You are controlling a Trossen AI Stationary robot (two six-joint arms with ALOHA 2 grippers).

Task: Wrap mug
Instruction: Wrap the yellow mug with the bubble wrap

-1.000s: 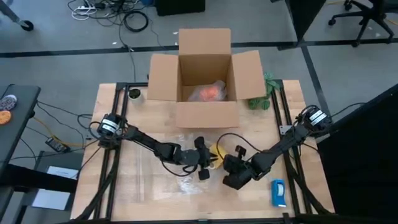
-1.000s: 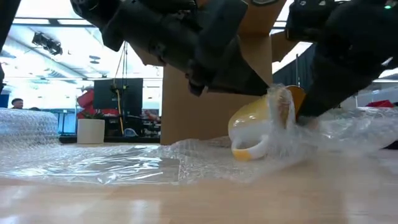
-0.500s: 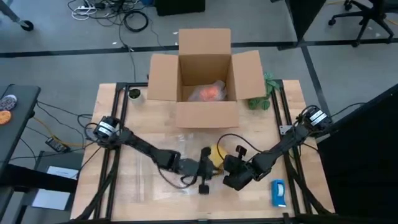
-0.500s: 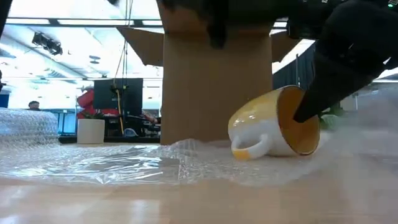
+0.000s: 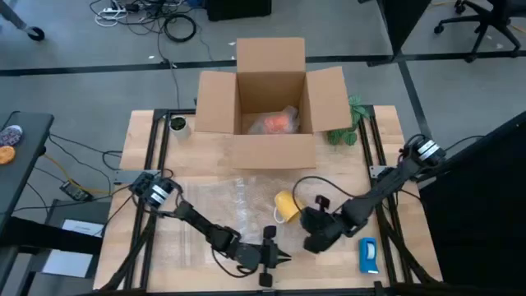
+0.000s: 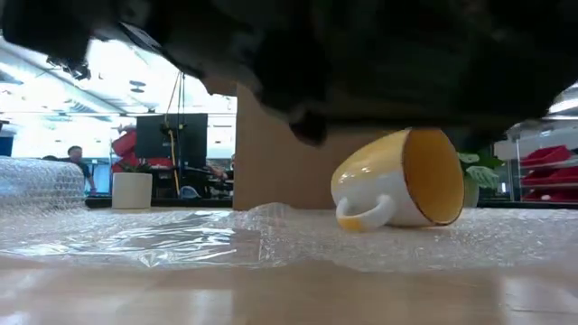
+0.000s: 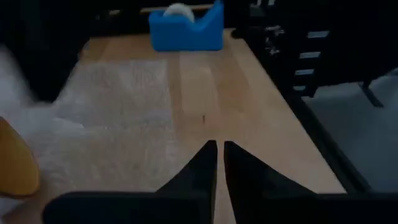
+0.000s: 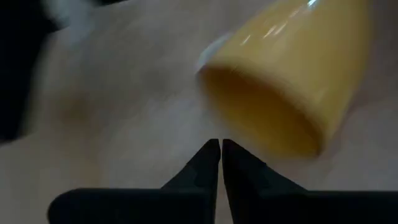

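A yellow and white mug lies on its side on a sheet of clear bubble wrap (image 5: 230, 201), its body resting on the wrap. In the low view the mug (image 6: 397, 179) has its handle down and its mouth turned toward the table's right. My right gripper (image 5: 309, 232) is shut just off the mug's mouth (image 8: 261, 118), toward the table's near right, touching nothing. My left gripper (image 5: 276, 259) is shut near the table's front edge, over bare wood beside the wrap (image 7: 118, 106).
An open cardboard box (image 5: 269, 99) with an orange wrapped bundle inside stands at the far middle. A blue tape dispenser (image 5: 367, 255) sits near the right front corner. A green plant (image 5: 349, 123) is right of the box. A bubble wrap roll (image 6: 36, 185) lies far left.
My left gripper has drawn back from the mug toward the table's near edge. My right gripper, whose finger was at the mug's mouth, has pulled away toward the near right. The wrap that stood up over the mug's mouth has dropped flat; the mug stays on its side.
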